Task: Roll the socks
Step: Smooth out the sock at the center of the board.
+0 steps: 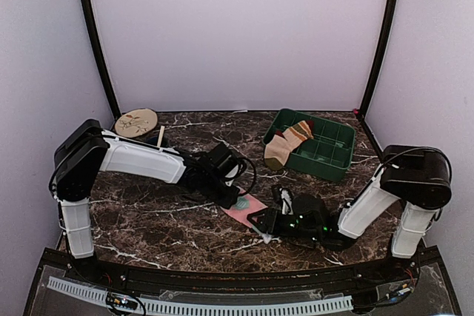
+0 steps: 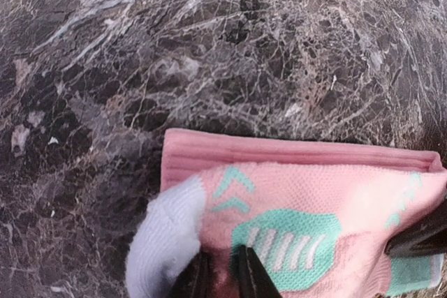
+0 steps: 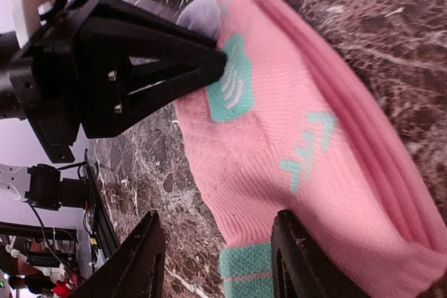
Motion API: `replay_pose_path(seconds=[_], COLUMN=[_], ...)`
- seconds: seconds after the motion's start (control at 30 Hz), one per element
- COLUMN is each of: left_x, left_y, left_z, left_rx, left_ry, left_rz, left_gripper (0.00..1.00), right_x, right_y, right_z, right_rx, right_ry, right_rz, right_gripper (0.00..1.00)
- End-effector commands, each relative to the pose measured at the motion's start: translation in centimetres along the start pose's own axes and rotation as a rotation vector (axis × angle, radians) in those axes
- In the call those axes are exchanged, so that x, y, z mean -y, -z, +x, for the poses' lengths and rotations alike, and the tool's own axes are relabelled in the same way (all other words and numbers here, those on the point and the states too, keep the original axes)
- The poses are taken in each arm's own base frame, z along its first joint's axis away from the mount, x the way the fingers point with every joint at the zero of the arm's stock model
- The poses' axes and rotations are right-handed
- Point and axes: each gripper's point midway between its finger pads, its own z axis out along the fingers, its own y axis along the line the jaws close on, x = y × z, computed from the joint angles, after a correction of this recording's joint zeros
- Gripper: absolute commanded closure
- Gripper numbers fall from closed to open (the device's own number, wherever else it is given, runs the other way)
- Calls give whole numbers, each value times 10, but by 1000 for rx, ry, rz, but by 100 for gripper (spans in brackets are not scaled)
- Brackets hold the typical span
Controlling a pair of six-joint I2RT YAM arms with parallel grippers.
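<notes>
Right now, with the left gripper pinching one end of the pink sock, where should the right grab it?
Probably the free green-banded end, from above: the pink sock lies flat, the left gripper pins the opposite end, and the right gripper stands half open astride that band.

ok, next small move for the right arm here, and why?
Probably close the right gripper on the pink sock: its jaws stand half open astride the sock's edge by the green band, while the left gripper pinches the far end.
</notes>
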Motion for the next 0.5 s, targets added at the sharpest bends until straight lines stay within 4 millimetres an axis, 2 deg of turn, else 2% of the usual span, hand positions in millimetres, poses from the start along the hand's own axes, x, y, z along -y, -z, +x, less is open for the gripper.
replay_pose_path(seconds=[0.0, 0.2, 0.47], left_x=[-31, -34, -29], left_y=[-5, -3, -1], left_z=[103, 115, 125], left_rx=[-339, -348, -346], left_ry=[36, 78, 151], left_rz=[-115, -119, -95], left_gripper=[81, 81, 82], right_x=[38, 51, 65], right_y=[20, 36, 44], right_z=[-13, -23, -36], right_rx=[148, 205, 245], right_ry=[-95, -139, -143], right_rz=[78, 85, 175], right_gripper=[51, 51, 51])
